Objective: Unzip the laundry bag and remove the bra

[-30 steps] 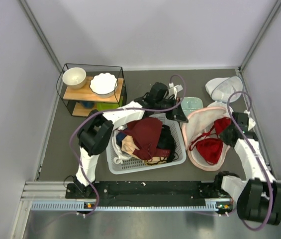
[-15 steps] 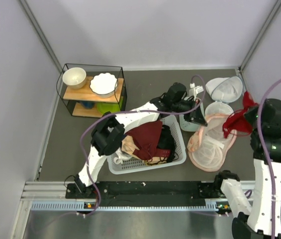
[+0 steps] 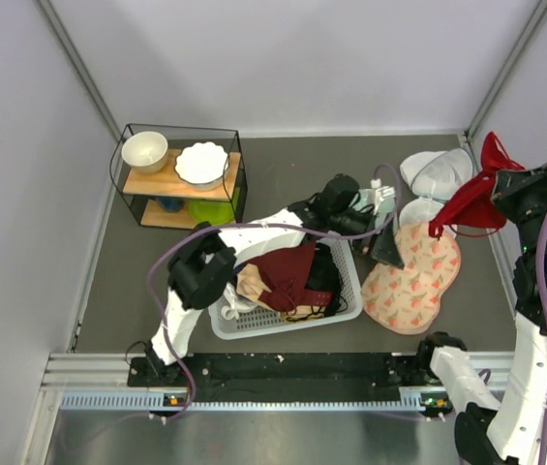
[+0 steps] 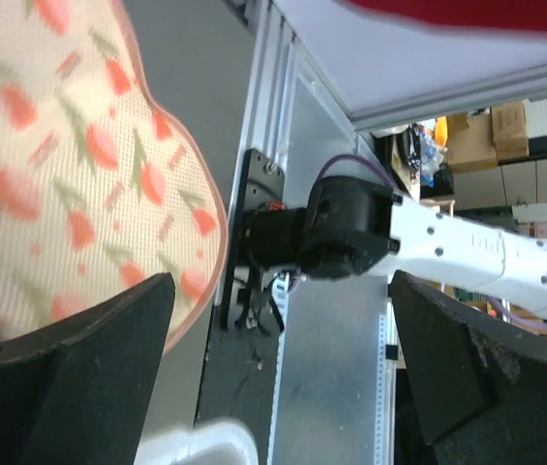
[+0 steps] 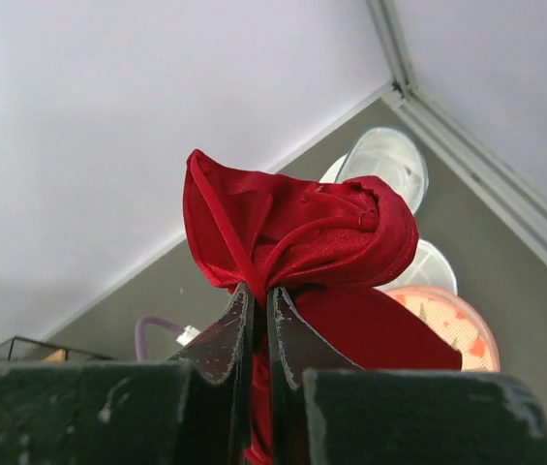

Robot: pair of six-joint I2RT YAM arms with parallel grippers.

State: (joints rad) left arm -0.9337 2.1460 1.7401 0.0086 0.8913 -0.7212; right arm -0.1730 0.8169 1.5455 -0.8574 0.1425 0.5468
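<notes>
- Lifted clear of the pouch since the earlier frames, the bra (image 3: 469,197) now hangs high at the table's right side, apart from the laundry bag (image 3: 411,276).
- Right gripper (image 5: 260,291): jaws pinched tight on the bra's red fabric, which bunches above the fingertips.
- Laundry bag: dropped flat on the table, floral side up, just right of the basket (image 3: 254,321).
- Left gripper (image 3: 386,249): jaws now spread wide and holding nothing, just beside the bag's upper left edge.
</notes>
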